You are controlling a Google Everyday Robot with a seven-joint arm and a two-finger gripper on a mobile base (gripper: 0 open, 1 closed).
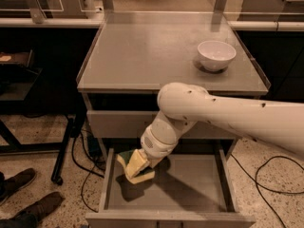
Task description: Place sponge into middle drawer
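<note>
The middle drawer point(190, 190) is pulled open below the table, a shallow grey tray with a flat bare bottom. My gripper point(138, 166) reaches down from the white arm over the drawer's left part. It is shut on the sponge point(127, 157), whose yellow foam and dark green layer show at the fingers. The sponge hangs a little above the drawer bottom and casts a shadow beneath it.
A white bowl point(216, 55) stands on the grey table top point(156, 56) at the right. A closed drawer front point(114, 123) sits just above the open drawer. Cables point(90, 160) and a person's shoes point(23, 194) lie on the floor at the left.
</note>
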